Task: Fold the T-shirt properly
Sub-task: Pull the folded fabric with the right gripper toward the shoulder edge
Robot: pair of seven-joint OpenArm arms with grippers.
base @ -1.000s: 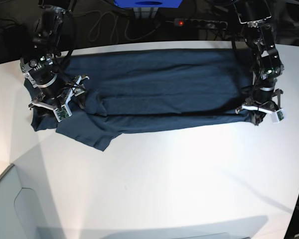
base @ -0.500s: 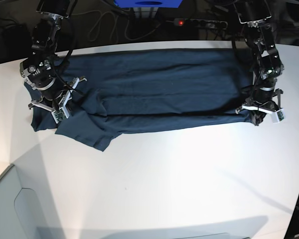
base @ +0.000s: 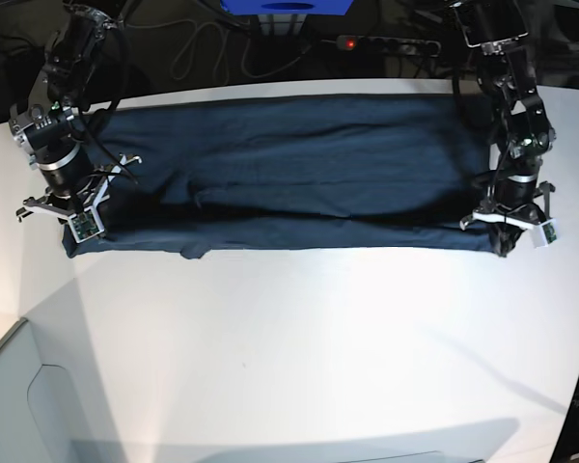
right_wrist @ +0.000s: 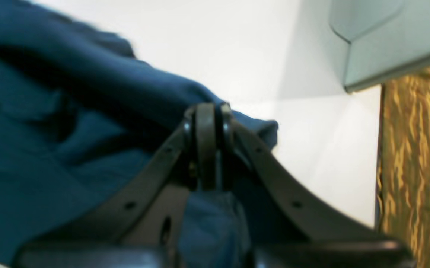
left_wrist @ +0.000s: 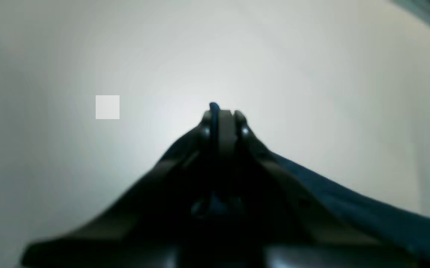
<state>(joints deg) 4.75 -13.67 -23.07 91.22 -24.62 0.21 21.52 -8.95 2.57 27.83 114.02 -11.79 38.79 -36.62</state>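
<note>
The dark navy T-shirt [base: 289,174] lies as one long folded band across the white table [base: 299,347], pulled taut between both arms. At the band's right end, my left gripper [base: 505,241] is shut on the front corner. In the left wrist view the left gripper [left_wrist: 220,111] has its jaws pressed together, with a sliver of T-shirt [left_wrist: 349,201] trailing off to the right. At the band's left end, my right gripper [base: 72,230] is shut on that corner. The right wrist view shows the right gripper [right_wrist: 207,111] closed over bunched T-shirt [right_wrist: 51,149].
A grey bin [base: 29,405] stands at the table's front left corner, also seen as the bin [right_wrist: 386,37] in the right wrist view. Behind the table lie a power strip [base: 386,43], cables and a blue box [base: 289,8]. The table's left edge lies close to the right gripper.
My right gripper shut on the shirt's left end and pulled it outward to the left. The loose flap that hung toward the front has flattened and the band is now stretched straight.
</note>
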